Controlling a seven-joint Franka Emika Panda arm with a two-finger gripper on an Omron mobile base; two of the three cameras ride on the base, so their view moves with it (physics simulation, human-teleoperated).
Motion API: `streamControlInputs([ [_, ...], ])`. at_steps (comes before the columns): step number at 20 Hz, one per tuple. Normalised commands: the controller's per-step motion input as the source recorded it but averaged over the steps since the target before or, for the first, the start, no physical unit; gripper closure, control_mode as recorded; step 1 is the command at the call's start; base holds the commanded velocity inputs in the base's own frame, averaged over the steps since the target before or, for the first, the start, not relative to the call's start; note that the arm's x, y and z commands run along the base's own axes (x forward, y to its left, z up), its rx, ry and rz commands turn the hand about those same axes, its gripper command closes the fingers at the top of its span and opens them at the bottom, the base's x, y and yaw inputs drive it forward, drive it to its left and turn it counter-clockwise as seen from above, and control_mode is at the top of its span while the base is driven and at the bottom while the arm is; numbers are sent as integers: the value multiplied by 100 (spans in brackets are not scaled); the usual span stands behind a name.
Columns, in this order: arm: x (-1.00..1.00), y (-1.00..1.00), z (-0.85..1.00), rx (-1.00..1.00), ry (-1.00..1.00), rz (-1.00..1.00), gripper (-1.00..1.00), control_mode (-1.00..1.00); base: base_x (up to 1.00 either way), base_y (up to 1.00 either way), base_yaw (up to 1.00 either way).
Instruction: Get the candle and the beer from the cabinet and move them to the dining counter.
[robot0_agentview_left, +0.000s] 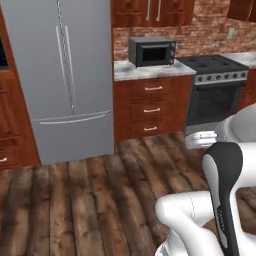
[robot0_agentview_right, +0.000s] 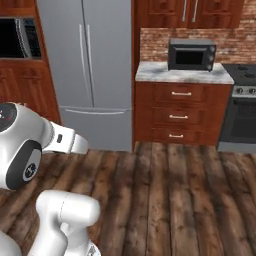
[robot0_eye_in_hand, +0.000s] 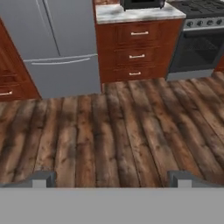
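The kitchen holds one grey fridge (robot0_agentview_left: 62, 80) with two doors, one black microwave (robot0_agentview_left: 152, 51) on one marble counter (robot0_agentview_left: 150, 71), one stove (robot0_agentview_left: 216, 90), and one drawer unit (robot0_agentview_left: 152, 107) with three drawers. Two cabinet (robot0_agentview_left: 152, 11) handles show above.

Even, soft rendered light; slightly blurry, no glare.

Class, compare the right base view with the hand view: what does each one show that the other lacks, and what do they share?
Right base view alone: the closed wall cabinet with silver bar handles above the microwave, the red brick wall, and a built-in oven left of the fridge.

Hand view alone: the gripper's jaws, wide open and empty over the floor.

Shared: the grey fridge, the microwave on the marble worktop, the drawer unit, the stove and the plank floor.
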Motion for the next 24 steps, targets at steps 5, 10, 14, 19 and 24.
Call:
streamControlInputs([
  [5,0,0,0,0,0,0,-100,100,45,-3,-46],
  [10,0,0,0,0,0,0,-100,100,37,-2,-55],
  [14,0,0,0,0,0,0,-100,100,39,0,-54],
  [19,0,0,0,0,0,0,-100,100,46,0,-48],
  [24,0,0,0,0,0,0,-100,100,66,0,-29],
])
